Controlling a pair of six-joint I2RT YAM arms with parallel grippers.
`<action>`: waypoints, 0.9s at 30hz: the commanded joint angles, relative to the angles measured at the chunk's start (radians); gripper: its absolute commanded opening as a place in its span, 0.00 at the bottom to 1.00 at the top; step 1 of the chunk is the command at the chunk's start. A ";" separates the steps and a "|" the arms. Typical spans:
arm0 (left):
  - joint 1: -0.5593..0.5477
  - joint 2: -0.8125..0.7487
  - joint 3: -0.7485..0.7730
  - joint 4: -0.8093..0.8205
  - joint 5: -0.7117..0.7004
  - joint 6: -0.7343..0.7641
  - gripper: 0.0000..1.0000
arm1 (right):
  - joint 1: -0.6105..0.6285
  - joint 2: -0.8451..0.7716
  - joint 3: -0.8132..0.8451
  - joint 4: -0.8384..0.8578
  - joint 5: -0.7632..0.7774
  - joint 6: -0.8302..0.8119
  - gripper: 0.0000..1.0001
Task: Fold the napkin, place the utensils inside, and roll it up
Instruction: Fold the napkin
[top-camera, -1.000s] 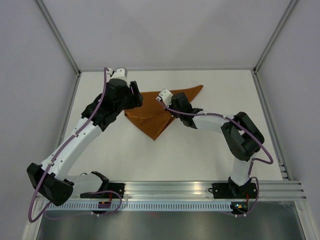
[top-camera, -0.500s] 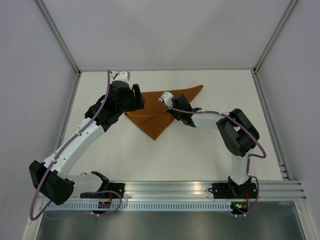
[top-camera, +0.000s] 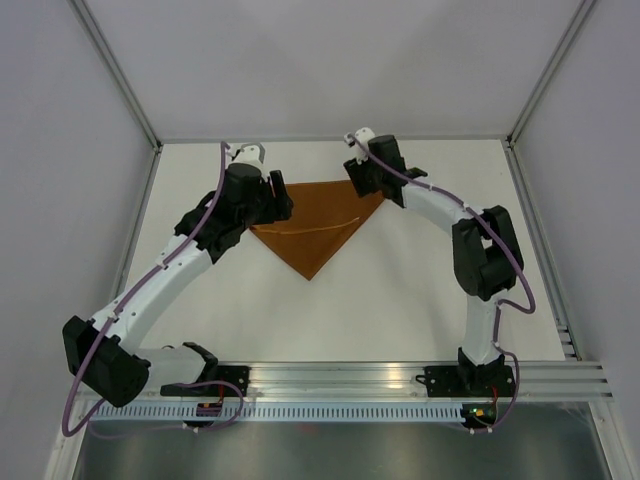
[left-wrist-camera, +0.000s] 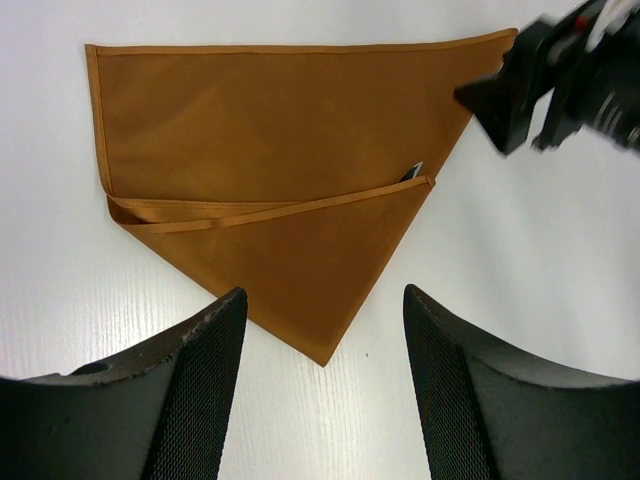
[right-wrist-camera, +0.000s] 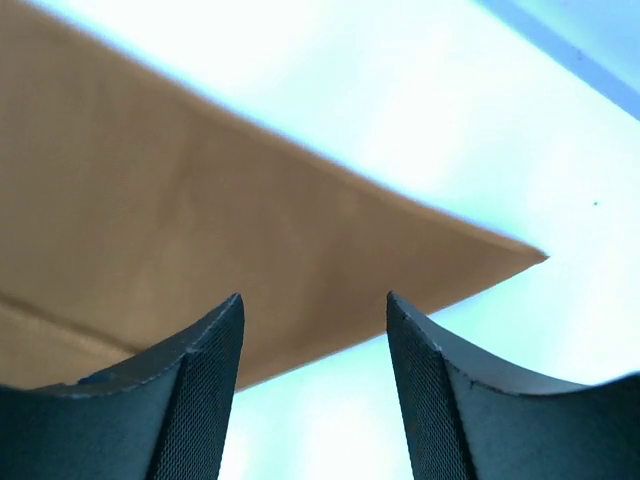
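The rust-orange napkin (top-camera: 315, 225) lies flat, folded into a triangle with one point toward the arms. In the left wrist view a narrow flap crosses the napkin (left-wrist-camera: 280, 130), and a small grey tip of the utensils (left-wrist-camera: 412, 172) peeks out at the flap's right end; the rest is hidden in the cloth. My left gripper (top-camera: 278, 195) hovers open over the napkin's left corner, its near point between the left gripper's (left-wrist-camera: 322, 305) fingers. My right gripper (top-camera: 358, 180) stands open just above the far right corner, nothing held, the napkin's (right-wrist-camera: 200, 230) edge under the right gripper (right-wrist-camera: 314, 300).
The white table (top-camera: 400, 300) is walled by grey panels at left, right and back. The arms' mounting rail (top-camera: 350, 375) runs along the near edge. In the left wrist view the right gripper's black body (left-wrist-camera: 560, 70) sits beside the napkin's corner.
My right gripper has opened and swung from the napkin's middle out to its far right corner. The left gripper has crept slightly toward the cloth.
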 joint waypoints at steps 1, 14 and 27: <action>-0.001 0.013 0.006 0.055 0.031 0.041 0.69 | -0.125 0.087 0.152 -0.160 -0.109 0.156 0.65; 0.002 0.055 0.000 0.098 0.059 0.041 0.69 | -0.424 0.383 0.439 -0.227 -0.450 0.495 0.67; 0.005 0.058 -0.017 0.112 0.065 0.036 0.69 | -0.498 0.443 0.424 -0.141 -0.621 0.708 0.70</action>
